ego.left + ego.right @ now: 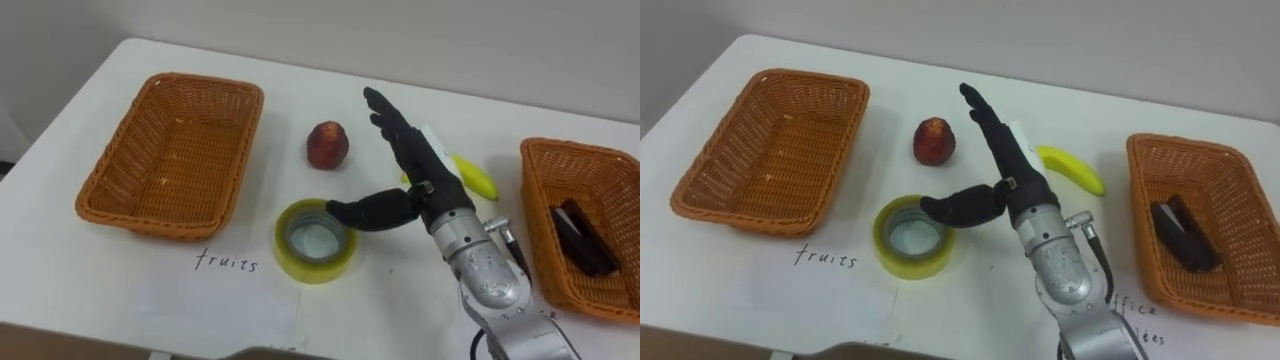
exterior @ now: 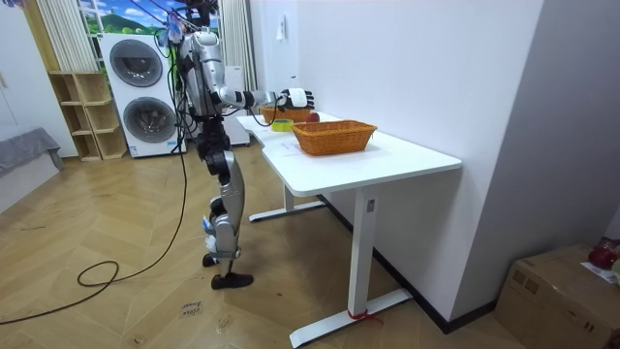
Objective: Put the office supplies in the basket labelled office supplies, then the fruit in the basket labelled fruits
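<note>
- While right hand (image 1: 432, 178) hangs mid-frame over table (image 1: 100, 290), fingers are straight, thumb spread toward tape (image 1: 315, 271); nothing held.
- Tape lies flat, lower centre, just below the thumb tip.
- Apple (image 1: 327, 145) stands upper centre, left of the fingers.
- Banana (image 1: 476, 179) lies just right of hand, partly hidden.
- Left basket (image 1: 180, 150) at frame left.
- Right basket (image 1: 540, 215) at right edge holds a dark item (image 1: 585, 236).

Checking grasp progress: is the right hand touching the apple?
Apart. The left eye view shows bare table between the apple and the right hand's straight fingers.
</note>
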`<state>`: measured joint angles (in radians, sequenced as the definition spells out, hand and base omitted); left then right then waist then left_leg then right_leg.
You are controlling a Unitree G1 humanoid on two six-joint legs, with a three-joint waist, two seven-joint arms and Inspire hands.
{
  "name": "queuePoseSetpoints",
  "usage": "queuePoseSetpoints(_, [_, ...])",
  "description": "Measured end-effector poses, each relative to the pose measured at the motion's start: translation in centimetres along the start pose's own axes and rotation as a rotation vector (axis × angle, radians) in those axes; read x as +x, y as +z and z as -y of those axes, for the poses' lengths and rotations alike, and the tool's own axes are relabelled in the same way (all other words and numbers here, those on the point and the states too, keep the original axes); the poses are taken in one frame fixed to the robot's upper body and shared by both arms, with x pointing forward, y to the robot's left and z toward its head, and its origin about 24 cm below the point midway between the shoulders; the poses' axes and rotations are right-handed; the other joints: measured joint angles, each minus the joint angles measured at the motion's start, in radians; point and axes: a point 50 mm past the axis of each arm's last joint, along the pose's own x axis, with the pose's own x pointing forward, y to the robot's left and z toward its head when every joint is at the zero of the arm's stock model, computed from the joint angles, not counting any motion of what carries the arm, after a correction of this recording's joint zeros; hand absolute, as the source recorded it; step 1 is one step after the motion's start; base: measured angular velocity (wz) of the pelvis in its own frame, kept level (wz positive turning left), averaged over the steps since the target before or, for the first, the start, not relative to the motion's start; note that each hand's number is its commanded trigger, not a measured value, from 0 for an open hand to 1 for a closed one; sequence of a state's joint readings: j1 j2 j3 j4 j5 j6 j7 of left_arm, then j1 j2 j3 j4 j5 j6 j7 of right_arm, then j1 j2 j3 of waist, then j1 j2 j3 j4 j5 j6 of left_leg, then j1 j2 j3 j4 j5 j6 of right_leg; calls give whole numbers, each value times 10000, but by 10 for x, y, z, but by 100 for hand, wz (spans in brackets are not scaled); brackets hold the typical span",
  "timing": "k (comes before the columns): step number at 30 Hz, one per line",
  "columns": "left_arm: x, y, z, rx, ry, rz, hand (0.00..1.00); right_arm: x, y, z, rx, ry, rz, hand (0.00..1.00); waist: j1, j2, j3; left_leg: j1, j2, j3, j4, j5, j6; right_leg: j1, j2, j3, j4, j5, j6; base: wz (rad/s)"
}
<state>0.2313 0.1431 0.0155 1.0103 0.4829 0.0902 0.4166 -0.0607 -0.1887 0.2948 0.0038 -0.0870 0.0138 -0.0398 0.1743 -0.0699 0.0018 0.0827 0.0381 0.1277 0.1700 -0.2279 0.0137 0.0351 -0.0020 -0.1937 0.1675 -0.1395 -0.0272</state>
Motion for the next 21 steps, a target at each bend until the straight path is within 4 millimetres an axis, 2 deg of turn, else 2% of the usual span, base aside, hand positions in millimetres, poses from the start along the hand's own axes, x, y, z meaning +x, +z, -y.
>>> queuePoseSetpoints(6, [2, 2, -1, 100, -159, -196, 0, -1, -12, -11, -687, 544, -528, 0, -8, -29, -7, -15, 17, 9, -76, -3, -3, -21, 12, -59, 32, 1, -2, 0])
queuePoseSetpoints(9, [3, 5, -2, 104, -223, -176, 0, -3, -24, -23, -1173, 1282, -1149, 0, 32, -134, 7, -23, 13, -7, -75, -3, -3, -23, 17, -67, 29, 1, -2, 0])
queuePoseSetpoints(11, [3, 5, -3, 125, -234, -216, 0, -4, -25, -24, -1535, 1399, -1250, 0, 48, -193, 27, -26, 9, -28, -64, -4, -1, -24, 33, -58, 27, 1, -2, 0])
queuePoseSetpoints(14, [3, 5, -3, 131, -275, -234, 0, -3, -24, -23, -2030, 1369, -1217, 0, 48, -253, 3, -23, 3, -70, -57, -4, -1, -11, 31, -64, 23, 1, -1, 3])
queuePoseSetpoints(21, [3, 5, -3, 122, -307, -203, 0, 0, -25, -23, -2382, 1347, -1204, 0, 78, -255, 9, -18, -1, -194, -57, -4, -1, 17, 33, -83, 10, 1, -1, 2])
